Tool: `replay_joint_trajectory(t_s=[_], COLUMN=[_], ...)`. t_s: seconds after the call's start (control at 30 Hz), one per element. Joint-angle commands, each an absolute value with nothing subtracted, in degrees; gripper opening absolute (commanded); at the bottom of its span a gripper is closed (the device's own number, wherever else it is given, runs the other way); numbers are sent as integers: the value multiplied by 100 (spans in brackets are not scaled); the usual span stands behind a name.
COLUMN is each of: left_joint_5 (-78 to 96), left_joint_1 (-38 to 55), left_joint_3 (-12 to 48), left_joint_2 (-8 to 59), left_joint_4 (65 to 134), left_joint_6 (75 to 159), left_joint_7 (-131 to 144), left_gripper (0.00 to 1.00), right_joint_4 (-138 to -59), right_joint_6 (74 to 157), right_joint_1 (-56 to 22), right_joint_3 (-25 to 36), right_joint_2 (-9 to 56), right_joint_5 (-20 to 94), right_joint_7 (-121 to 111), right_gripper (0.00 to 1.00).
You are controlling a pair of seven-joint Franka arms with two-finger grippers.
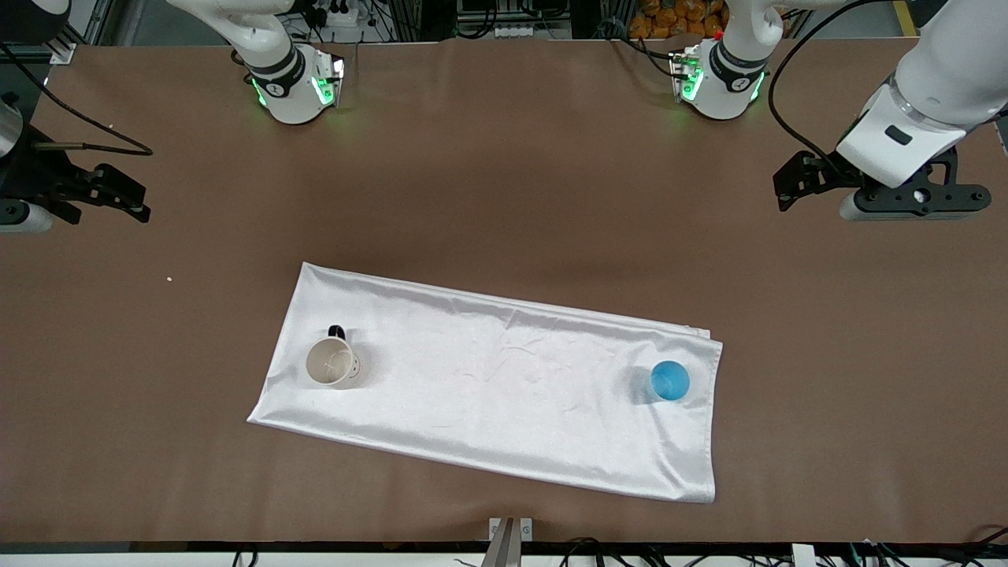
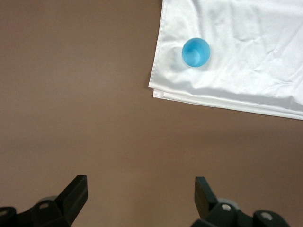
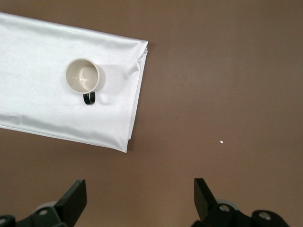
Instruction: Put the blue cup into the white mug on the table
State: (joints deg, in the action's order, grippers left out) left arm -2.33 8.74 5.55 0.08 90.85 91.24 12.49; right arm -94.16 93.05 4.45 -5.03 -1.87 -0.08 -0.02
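Note:
The blue cup [image 1: 669,381] stands upright on a white cloth [image 1: 504,378], near the cloth's edge toward the left arm's end of the table [image 1: 504,197]. The white mug [image 1: 333,362] stands upright on the same cloth toward the right arm's end, its black handle pointing to the robots. My left gripper [image 1: 783,189] hangs open over bare table at its own end, far from the cup [image 2: 196,52]; nothing lies between its fingers [image 2: 75,194]. My right gripper [image 1: 142,203] hangs open and empty over bare table at its end, well apart from the mug [image 3: 83,75].
The cloth [image 2: 236,61] is folded double and lies slanted across the middle of the table. A tiny white crumb [image 1: 168,278] lies on the brown top between the right gripper and the cloth. Both arm bases stand along the table's edge farthest from the front camera.

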Motion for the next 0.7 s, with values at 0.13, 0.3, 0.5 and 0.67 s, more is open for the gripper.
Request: replay_joint_trajectory(t_s=[0.13,0.3,0.5,0.67], left_joint_5=[-114,-114,-123,-184], left_joint_1=[861,870,879,888], left_joint_3=[492,492,492,501], left_joint_2=[-18,-18,18,18], left_joint_4=[9114,9114,9105,9114], left_joint_6=[9185,9193,9237,9255], left_joint_7=[1213,1213,1195,1178], left_gripper=[100,100,100,100], right_joint_4=[-9387,-9395,-9396,-9509], right_joint_6=[9185,9176,9176,9211], right_joint_1=[536,536,545,545], right_joint_3=[-545,-545,-545,-545], right_joint_2=[-193,-202,-193,-167], right_joint_5=[105,105,114,114], right_joint_7=[18,18,26,18], right_gripper=[100,100,100,100])
